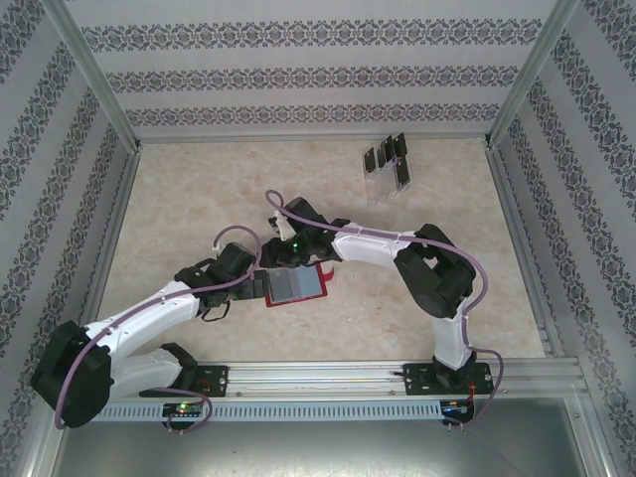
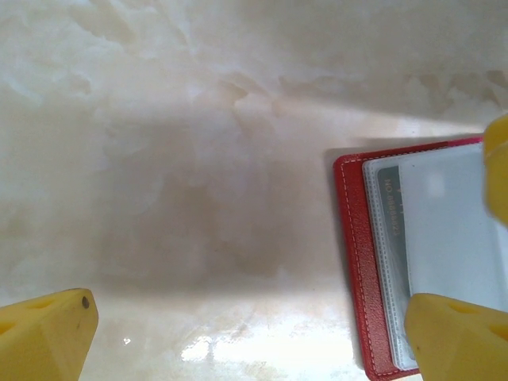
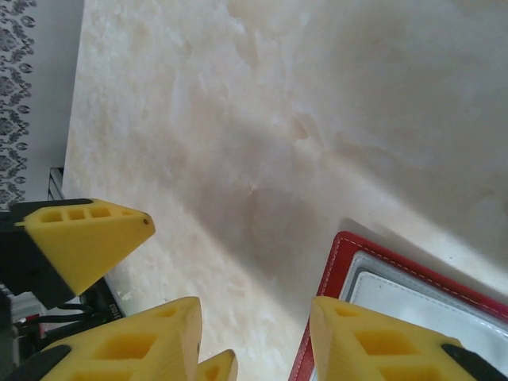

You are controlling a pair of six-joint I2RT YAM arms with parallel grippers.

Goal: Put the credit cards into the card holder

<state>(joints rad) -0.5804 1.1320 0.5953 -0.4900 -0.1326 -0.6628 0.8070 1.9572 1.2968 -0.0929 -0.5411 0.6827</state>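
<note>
Credit cards [image 1: 386, 159]: standing in the clear rack [image 1: 382, 191], far across the table [image 1: 179, 199].
Card holder [image 1: 295, 286]: lying open mid-table, one dark card seemingly inside.
Left fingers [image 2: 48, 333]: hanging wide apart, empty.
Right fingers [image 3: 373, 341]: hovering half spread, pinching nothing.
Remaining: fetching the racked cards.

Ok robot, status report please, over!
Left gripper wide open at small red folding wallet. Right gripper part open over it. Thin dark cards in clear plastic rack, far side. Nothing blocking.

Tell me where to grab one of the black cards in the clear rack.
Probably by its free top edge, coming down from above: the cards stand on edge in the rack, so their upper parts stick out with both thin faces exposed.
</note>
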